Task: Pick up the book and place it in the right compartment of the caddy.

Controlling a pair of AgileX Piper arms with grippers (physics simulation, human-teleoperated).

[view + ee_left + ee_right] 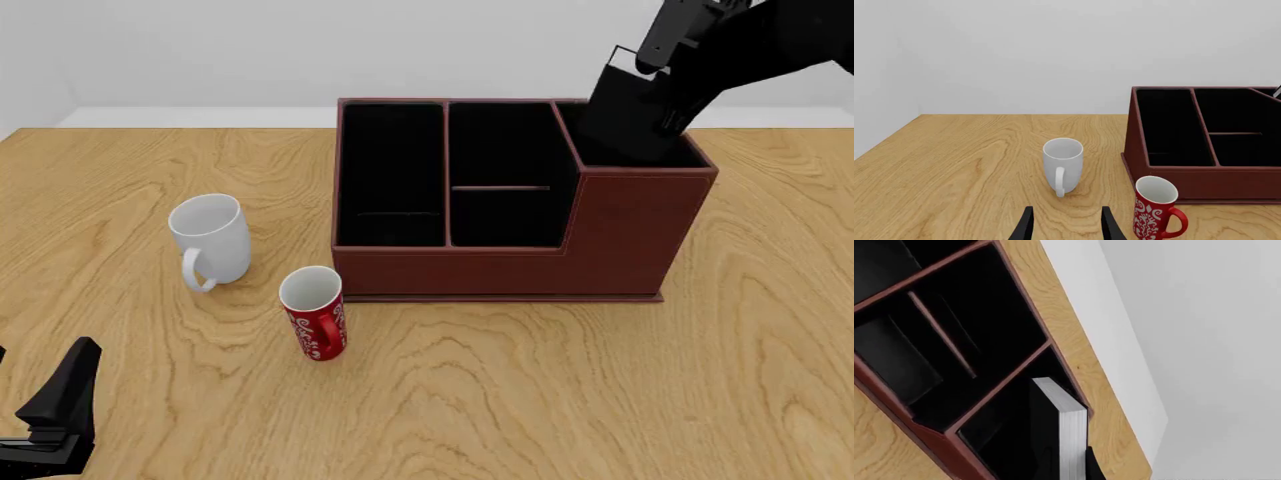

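The black book (625, 118) with white page edges (1071, 432) stands tilted with its lower part inside the right compartment (641, 205), the tall end section of the reddish-brown caddy (467, 255). My right gripper (650, 62) is shut on the book's top end above the compartment; its fingers (1089, 464) clamp the book in the right wrist view. My left gripper (1066, 226) is open and empty, low over the table near the front left corner (56, 415), well away from the caddy (1201, 172).
A white mug (211, 240) stands left of the caddy, straight ahead of the left gripper (1063, 165). A red patterned mug (314, 313) stands by the caddy's front left corner (1154, 209). The caddy's long and split sections (934, 330) show black lining only.
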